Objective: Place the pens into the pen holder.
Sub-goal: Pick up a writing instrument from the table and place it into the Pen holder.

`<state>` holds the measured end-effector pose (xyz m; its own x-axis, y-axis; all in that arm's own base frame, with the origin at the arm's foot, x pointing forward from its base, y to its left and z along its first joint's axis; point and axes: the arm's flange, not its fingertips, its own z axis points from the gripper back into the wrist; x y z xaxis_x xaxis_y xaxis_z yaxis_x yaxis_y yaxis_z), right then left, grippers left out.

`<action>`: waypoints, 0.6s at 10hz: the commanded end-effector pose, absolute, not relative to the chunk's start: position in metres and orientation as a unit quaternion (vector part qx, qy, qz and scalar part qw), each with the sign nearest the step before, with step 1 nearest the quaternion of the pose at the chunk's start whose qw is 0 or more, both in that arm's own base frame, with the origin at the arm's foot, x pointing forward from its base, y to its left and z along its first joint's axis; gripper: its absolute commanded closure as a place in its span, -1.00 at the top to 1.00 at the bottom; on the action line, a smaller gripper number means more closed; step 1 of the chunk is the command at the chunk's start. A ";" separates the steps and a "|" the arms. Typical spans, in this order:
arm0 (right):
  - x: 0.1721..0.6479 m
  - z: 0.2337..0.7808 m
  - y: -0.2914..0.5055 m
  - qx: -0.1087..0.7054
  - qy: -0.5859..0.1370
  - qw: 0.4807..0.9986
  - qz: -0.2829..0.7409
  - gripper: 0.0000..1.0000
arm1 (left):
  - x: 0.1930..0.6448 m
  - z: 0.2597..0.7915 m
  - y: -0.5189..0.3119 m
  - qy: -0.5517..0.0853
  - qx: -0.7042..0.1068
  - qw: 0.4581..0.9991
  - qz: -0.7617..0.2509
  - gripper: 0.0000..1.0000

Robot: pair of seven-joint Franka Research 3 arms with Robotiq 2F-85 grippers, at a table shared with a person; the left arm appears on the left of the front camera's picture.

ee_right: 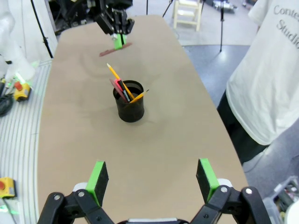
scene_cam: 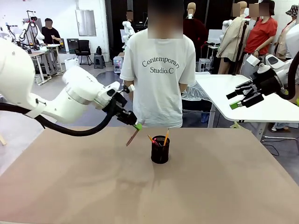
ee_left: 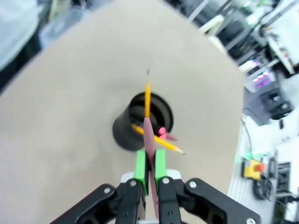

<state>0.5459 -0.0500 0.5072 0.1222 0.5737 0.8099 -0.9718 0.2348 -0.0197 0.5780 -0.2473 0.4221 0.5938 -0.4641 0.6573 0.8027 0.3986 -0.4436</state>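
Over on the left: left claw is clamped on the dark reddish-brown pen, green pads pinched tight above its middle, the pen hanging tilted with its tip well above the worktop.
Gap to goal: held pen sits near the pen holder but apart from it, on its left and higher than the rim by my reading.
Risk one: lowered too soon, the tilted tip looks likely to knock the mesh wall and tip the light cup over.
Wrist look: from the left wrist camera the reddish-brown pen runs up between the pads towards the pen holder; lined up, yes, but height is hard to judge.
Centre: cup already holds two orange-yellow pencils, the pink/red pen and other pens, all leaning out.
Risk two: those splayed sticks crowd the opening; another coming in at an angle could snag one or lever it out.
Risk three: the grip is above the pen's middle, so it may swivel between the pads on contact.
Far right: right claw spread wide, holding nothing, raised well away from the cup; no threat there.
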 end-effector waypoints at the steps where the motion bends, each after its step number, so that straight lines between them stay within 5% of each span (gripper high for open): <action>1: 0.548 0.510 -0.049 0.271 -0.363 0.697 0.555 1.00 | 0.551 0.415 -0.213 -0.256 -0.442 0.734 -0.448 -1.00; 6: 0.548 0.510 -0.049 0.271 -0.363 0.697 0.555 1.00 | 0.538 0.436 -0.200 -0.411 -0.506 0.609 -0.453 -1.00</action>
